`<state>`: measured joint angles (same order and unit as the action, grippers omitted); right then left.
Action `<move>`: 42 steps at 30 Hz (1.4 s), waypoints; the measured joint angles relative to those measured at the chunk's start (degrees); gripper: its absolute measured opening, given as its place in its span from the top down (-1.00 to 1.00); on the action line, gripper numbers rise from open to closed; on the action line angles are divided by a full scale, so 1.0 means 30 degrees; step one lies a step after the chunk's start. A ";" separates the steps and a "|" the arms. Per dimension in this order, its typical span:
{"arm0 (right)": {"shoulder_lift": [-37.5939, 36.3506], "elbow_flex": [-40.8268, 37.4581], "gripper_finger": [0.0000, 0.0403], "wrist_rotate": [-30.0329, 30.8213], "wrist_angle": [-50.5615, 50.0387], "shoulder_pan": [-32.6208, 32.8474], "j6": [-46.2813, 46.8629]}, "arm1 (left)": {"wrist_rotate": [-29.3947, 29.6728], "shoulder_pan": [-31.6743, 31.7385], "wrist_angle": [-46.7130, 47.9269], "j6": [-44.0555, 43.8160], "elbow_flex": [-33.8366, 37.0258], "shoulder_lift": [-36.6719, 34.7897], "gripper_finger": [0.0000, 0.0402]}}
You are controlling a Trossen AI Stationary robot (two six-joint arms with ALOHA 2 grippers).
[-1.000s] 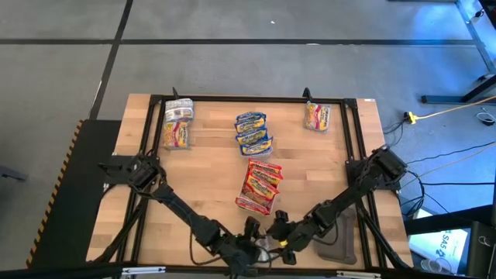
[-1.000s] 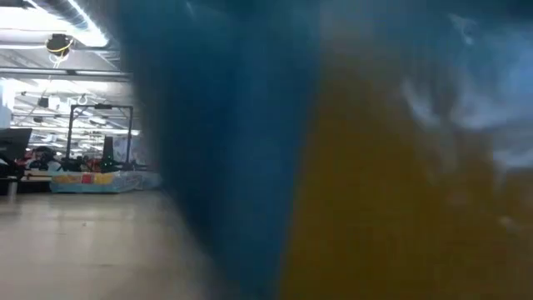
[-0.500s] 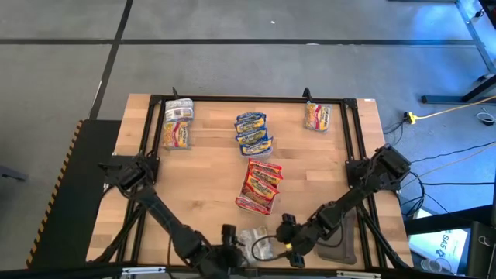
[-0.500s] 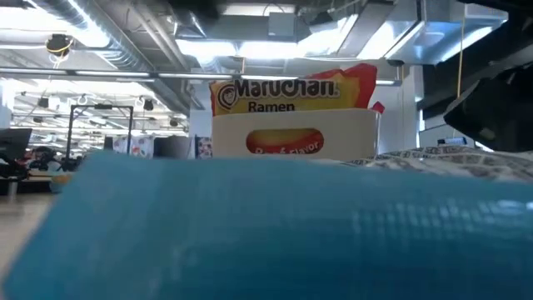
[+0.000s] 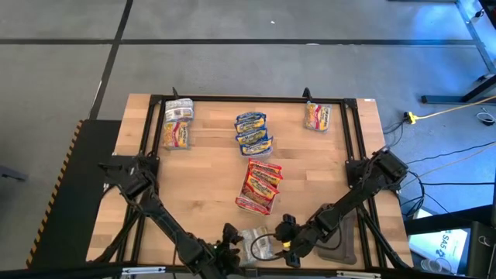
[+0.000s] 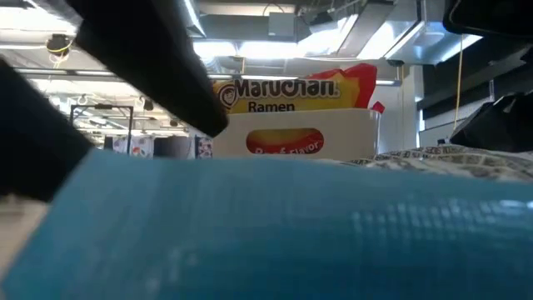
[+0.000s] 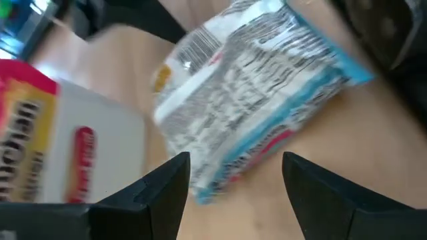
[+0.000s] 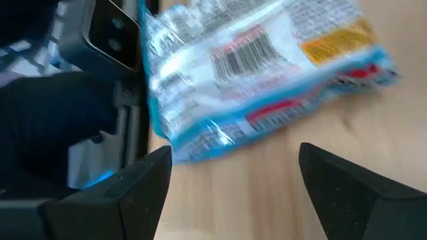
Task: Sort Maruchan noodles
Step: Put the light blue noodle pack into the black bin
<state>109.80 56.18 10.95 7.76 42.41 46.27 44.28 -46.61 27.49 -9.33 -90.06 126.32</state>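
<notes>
A blue-edged silver noodle packet lies flat, printed back up, by the table's near edge; it shows in the left wrist view, in the right wrist view and as a blue band across the low view. My left gripper is open just left of it. My right gripper is open just right of it. Neither touches it. Farther off lie a red stack, a blue stack, a silver-yellow stack and one packet at the far right.
A dark grey tray sits at the near right corner beside my right arm. A red-yellow Maruchan packet stands up behind the blue one in the low view. Bare wood lies left of the red stack.
The blue-edged packet, a second ago up close against the low camera between both grippers, now lies flat on the table. My left gripper has drawn back slightly toward the table's left. My right gripper has shifted slightly toward the right.
</notes>
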 joint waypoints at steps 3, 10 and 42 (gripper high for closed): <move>0.0376 0.0000 -0.50 -0.0004 0.0965 -0.0001 -0.0036 | 0.0452 0.0217 -0.0135 0.1691 0.0000 0.0254 -0.15; 0.0670 0.0000 -0.50 0.0065 0.1541 -0.0022 -0.0026 | -0.0614 0.0790 -0.0712 0.2799 -0.0012 0.1008 -0.15; 0.1122 -0.0058 -0.50 -0.1635 0.5149 -0.0386 -0.1048 | 0.2031 0.0869 -0.5814 0.9715 -0.0802 0.1275 -0.15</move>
<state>113.16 56.01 6.04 23.20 41.26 43.12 50.38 -44.00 10.04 19.81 -92.47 130.15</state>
